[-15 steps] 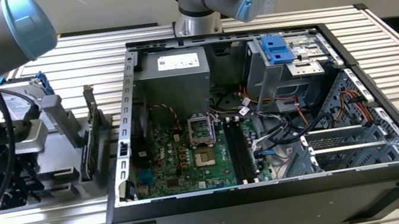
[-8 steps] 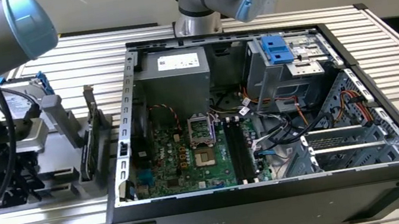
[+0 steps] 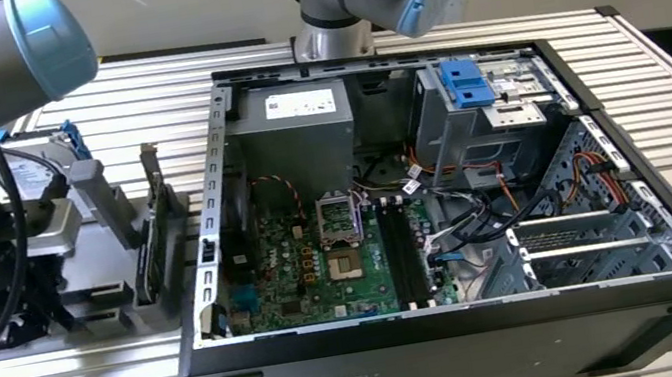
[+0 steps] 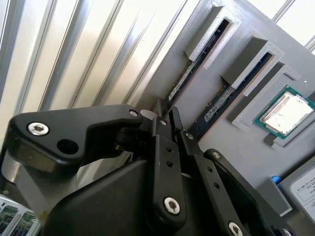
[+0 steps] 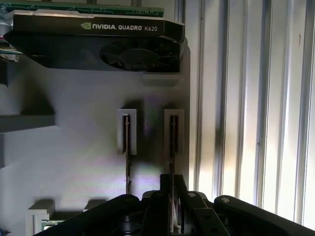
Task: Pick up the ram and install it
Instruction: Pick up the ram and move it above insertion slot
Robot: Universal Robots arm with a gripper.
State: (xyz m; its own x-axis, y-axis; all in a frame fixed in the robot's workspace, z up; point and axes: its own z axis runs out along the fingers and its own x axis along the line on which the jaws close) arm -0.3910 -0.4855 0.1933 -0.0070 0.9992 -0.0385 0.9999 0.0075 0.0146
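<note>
Gripper [image 5: 172, 188] [image 4: 167, 114]: astride one end of the ram [image 5: 173, 142] [image 4: 189, 78]; clamped on it. Location of ram: on edge in grey holder [image 5: 74, 162], slot nearest holder's rim, beside second stick [image 5: 127, 147], outside open computer case [image 3: 443, 182].

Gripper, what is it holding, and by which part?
The gripper clamps the ram by its exposed long edge, across its flat faces; the ram stands in its grey holder.

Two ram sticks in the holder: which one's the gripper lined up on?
The ram nearest the slatted table: the gripper is lined up on it. The other stick stands farther in, off the gripper's line.
</note>
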